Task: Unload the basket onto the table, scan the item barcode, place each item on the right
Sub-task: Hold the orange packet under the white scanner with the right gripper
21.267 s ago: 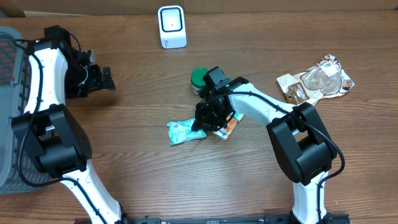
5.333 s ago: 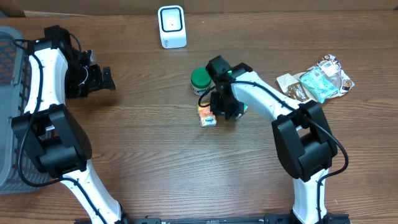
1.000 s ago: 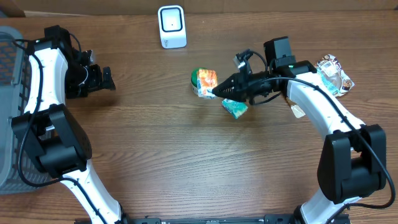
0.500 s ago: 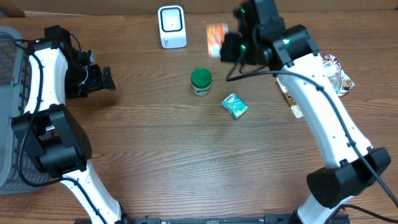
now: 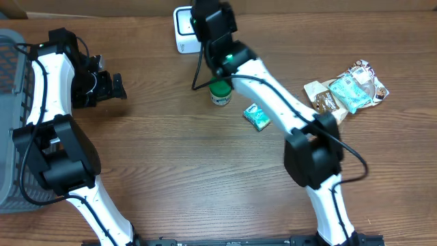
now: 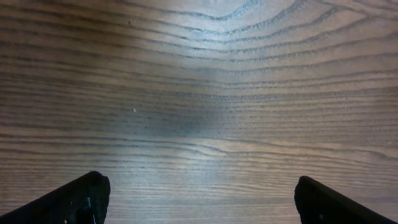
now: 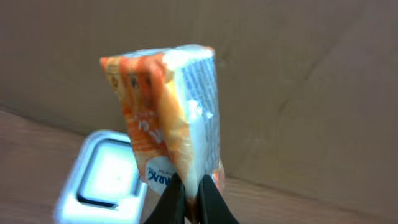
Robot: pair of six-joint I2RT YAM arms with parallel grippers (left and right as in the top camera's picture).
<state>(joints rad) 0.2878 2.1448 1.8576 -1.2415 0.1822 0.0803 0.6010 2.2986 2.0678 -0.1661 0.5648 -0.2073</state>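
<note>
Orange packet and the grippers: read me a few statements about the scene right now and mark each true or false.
1. The right gripper is shut on the orange packet. True.
2. A teal packet lies on the table near the jar, not touching it. True.
3. The orange packet lies on the table. False: it is held upright in the air, with the scanner behind it.
4. The left gripper holds the jar. False: it is open and empty over bare wood.

packet [image 7: 163,115] before scanner [image 7: 102,177] | jar [image 5: 220,96] left of pouch [image 5: 257,117] | basket [image 5: 8,68] far left
</note>
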